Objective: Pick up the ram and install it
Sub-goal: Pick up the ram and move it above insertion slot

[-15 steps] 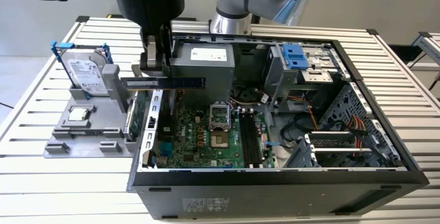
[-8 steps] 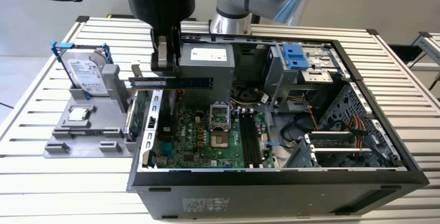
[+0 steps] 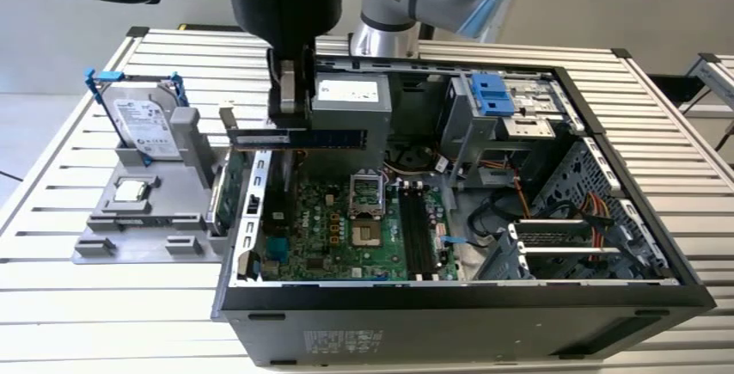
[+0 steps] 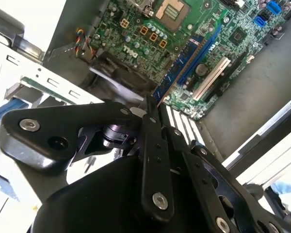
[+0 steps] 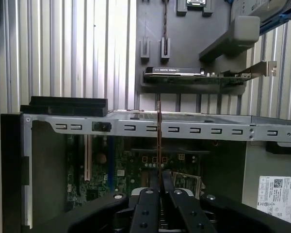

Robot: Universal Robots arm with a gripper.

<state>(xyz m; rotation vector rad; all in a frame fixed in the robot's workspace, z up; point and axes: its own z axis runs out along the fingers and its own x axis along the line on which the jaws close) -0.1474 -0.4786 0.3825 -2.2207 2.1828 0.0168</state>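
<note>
Holds ram (image 3: pixel 333 137) clamped tight between jaws of gripper (image 3: pixel 288 125). Completes pick-up phase. Hovers w/o contact over mobo (image 3: pixel 344 236), well below jaws. Leaves install outstanding: not yet seated in DIMM slot (image 3: pixel 415 236).

The table (image 3: pixel 69 176) is a silver top of parallel ribbed metal slats, with black caps at its far corners. An open black computer case (image 3: pixel 459 327) lies on its side on the slats, open face up, taking the middle and the exterior view's right. Just beside it, toward the exterior view's left, a grey moulded holder tray (image 3: pixel 137 249) rests flat on the table. In the first wrist view a narrow strip of slats shows between tray and case.
</note>
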